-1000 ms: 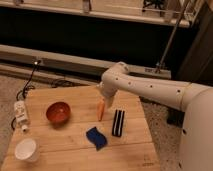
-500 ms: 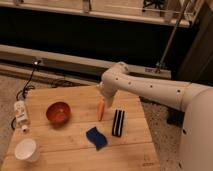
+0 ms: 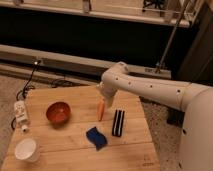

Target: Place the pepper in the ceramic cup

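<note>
The gripper (image 3: 102, 98) hangs at the end of the white robot arm (image 3: 150, 90), low over the back middle of the pale wooden plank table (image 3: 60, 137), with its jaws spread wide. Directly under it is the small slender orange-red pepper (image 3: 101, 111), which appears on end or pointing away from the camera, its top just at the gripper; whether the gripper touches it cannot be told. Just to the right of the pepper lies a black rectangular block with pale stripes (image 3: 118, 123), lengthwise front to back. In front of the pepper, near the block's lower end, lies a blue wavy sponge (image 3: 96, 137). Further left, apart from the pepper, stands a round red-orange bowl (image 3: 58, 112). The small plain white ceramic cup (image 3: 26, 149) stands upright at the front left corner of the table, well apart from the pepper and the gripper. At the table's left edge lies a white bottle, and a dark cable (image 3: 30, 80) runs back from near it across the floor.
</note>
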You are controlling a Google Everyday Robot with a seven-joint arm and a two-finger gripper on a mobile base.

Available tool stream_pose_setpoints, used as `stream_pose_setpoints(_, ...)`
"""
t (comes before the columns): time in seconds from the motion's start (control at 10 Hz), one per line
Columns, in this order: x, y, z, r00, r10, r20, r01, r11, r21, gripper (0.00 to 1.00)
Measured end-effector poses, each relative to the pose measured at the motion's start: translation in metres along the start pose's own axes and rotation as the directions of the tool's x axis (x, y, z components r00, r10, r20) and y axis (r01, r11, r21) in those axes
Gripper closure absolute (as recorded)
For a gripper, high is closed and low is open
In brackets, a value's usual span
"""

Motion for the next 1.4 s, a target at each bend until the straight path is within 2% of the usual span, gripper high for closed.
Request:
stream_pose_setpoints(0.1, 0.0, 0.0, 0.0, 1.0, 0.0, 0.0, 0.0, 1.0, 0.001, 0.2)
stream_pose_setpoints(0.3, -0.012, 0.002, 0.01, 0.999, -0.008, 0.042, 0.006, 0.999, 0.035, 0.2)
stream_pose_setpoints(0.5, -0.027, 0.006, 0.023, 0.994, 0.079, 0.07, -0.081, 0.996, 0.034, 0.2)
stream_pose_setpoints(0.6, -0.035, 0.007, 0.028, 0.981, 0.183, 0.07, -0.184, 0.983, 0.007, 0.2)
stream_pose_setpoints(0.7, -0.037, 0.01, 0.033, 0.958, 0.282, 0.057, -0.281, 0.96, -0.02, 0.2)
stream_pose_setpoints(0.9, -0.04, 0.009, 0.039, 0.897, 0.441, 0.036, -0.439, 0.897, -0.057, 0.2)
stream_pose_setpoints(1.0, -0.04, 0.007, 0.044, 0.849, 0.527, 0.025, -0.525, 0.848, -0.071, 0.2)
stream_pose_setpoints(1.2, -0.037, 0.0, 0.049, 0.785, 0.62, 0.021, -0.617, 0.783, -0.078, 0.2)
stream_pose_setpoints(1.3, -0.036, -0.002, 0.051, 0.771, 0.636, 0.022, -0.633, 0.77, -0.076, 0.2)
stream_pose_setpoints(1.4, -0.027, -0.007, 0.051, 0.742, 0.67, 0.022, -0.667, 0.742, -0.07, 0.2)
